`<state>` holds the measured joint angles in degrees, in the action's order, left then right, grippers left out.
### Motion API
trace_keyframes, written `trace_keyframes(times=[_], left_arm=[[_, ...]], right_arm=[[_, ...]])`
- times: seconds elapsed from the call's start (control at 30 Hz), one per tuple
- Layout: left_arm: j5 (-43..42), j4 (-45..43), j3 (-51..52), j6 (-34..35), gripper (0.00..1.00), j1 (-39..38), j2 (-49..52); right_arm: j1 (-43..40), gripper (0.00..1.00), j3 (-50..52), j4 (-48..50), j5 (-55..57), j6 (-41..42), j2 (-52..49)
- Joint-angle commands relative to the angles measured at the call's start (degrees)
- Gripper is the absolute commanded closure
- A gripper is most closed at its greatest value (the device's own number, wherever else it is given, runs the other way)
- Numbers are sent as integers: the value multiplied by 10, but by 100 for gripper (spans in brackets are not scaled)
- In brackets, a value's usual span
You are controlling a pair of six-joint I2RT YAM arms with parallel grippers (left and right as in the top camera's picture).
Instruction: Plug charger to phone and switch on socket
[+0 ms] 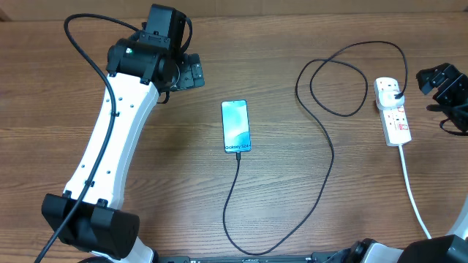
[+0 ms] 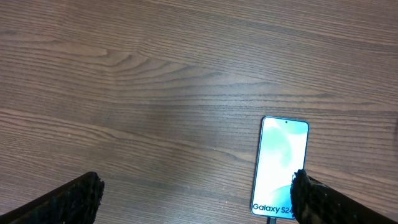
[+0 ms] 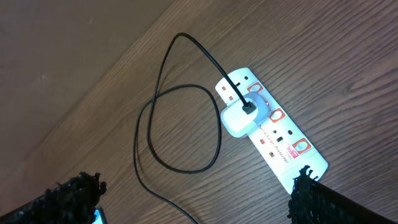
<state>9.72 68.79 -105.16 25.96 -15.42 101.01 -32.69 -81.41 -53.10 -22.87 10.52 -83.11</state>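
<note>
**Mia:** Where is the slim phone [image 1: 235, 126] with the light blue screen?

**Ben:** It lies flat in the middle of the brown wooden table [image 1: 365, 212]. It says "Galaxy" near its bottom end.

**Mia:** Is the wire in it?

**Ben:** Yes. The long thin black charger cable [image 1: 333, 152] goes into the phone's bottom end. It runs down to the near edge of the table and bends back up. Then it makes a big loop and ends in a small white plug block [image 3: 236, 121]. That block sits in the long white power strip [image 3: 292, 146] with red marks, over on the right side.

**Mia:** Is the strip switched on?

**Ben:** I cannot tell.

**Mia:** What about the two grabbers?

**Ben:** The left gripper [image 2: 199, 205] hangs above bare wood, up and to the left of the phone. Its black fingers are spread wide and hold nothing. The right gripper [image 3: 196, 202] hangs just beside the power strip, at the right edge. Its fingers are wide apart too, with nothing between them.
</note>
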Motion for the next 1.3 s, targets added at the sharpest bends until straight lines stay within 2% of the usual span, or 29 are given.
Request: trace_keyframes(times=[0.0, 0.47, 0.93, 1.1, 1.27], left_arm=[[12, 0, 0, -7, 0, -6, 2], [12, 2, 0, -7, 0, -6, -7], [42, -70, 30, -7, 0, -6, -127], [57, -158, 119, -7, 0, -6, -207], [64, -323, 249, -7, 0, -6, -286]], right_arm=[[-1, 0, -1, 3, 6, 0, 0], [-1, 0, -1, 2, 6, 0, 0], [-1, 0, -1, 2, 6, 0, 0], [-1, 0, -1, 3, 6, 0, 0], [-1, 0, -1, 2, 6, 0, 0]])
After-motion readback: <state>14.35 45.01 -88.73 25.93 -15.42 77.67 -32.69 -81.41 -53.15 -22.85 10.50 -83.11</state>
